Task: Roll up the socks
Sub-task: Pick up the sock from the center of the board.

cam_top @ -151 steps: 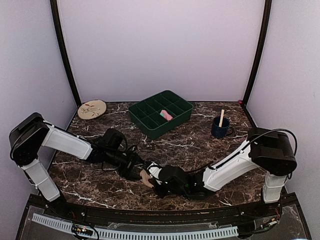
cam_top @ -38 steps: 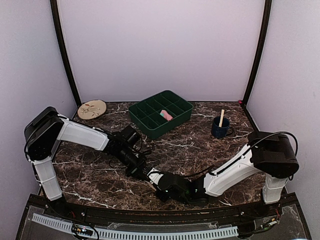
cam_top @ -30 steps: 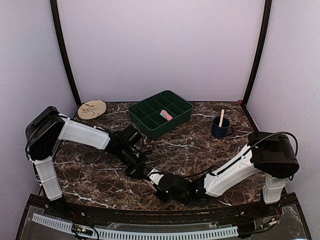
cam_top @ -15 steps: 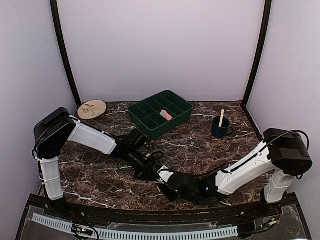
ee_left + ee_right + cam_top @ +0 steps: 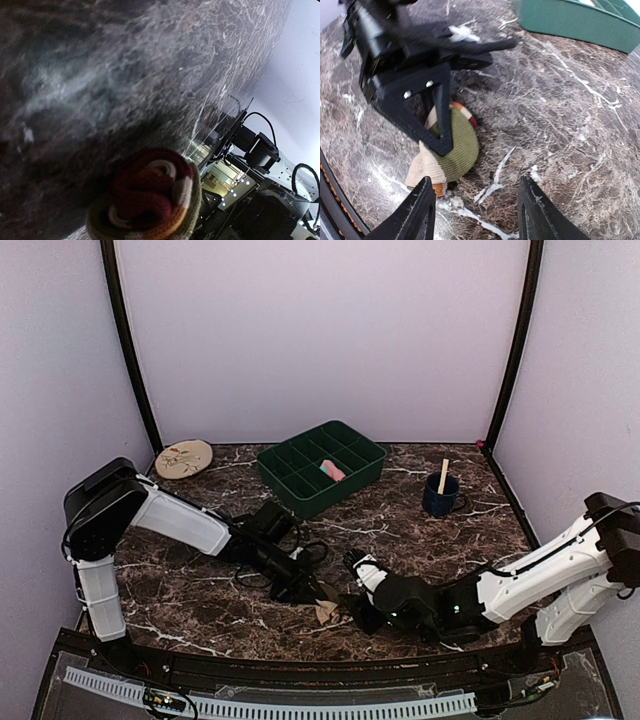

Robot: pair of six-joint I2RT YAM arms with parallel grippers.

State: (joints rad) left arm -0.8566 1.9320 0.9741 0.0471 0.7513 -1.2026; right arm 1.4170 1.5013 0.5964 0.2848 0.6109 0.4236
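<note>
Marble table (image 5: 400, 530) carrying everything | left gripper (image 5: 310, 592) pinching rolled striped sock (image 5: 454, 150) near the front edge | right gripper (image 5: 475, 182) gaping wide just beside it | pink sock (image 5: 332, 471) lying in green tray (image 5: 290, 485)

Two socks: striped sock (image 5: 326, 612), pink sock (image 5: 332, 471); one tray (image 5: 290, 493), one mug (image 5: 438, 503), one stick (image 5: 443, 476), one disc (image 5: 184, 458).

I work in a robotics lab test cell. Plain lilac walls (image 5: 320, 330) box in a dark marbled worktop (image 5: 420, 530) on three sides. Black posts (image 5: 128, 350) rise at upper left and right. My left arm (image 5: 180, 523) and right arm (image 5: 540, 570) are mounted at the bottom edge, above a perforated rail (image 5: 300, 708).
</note>
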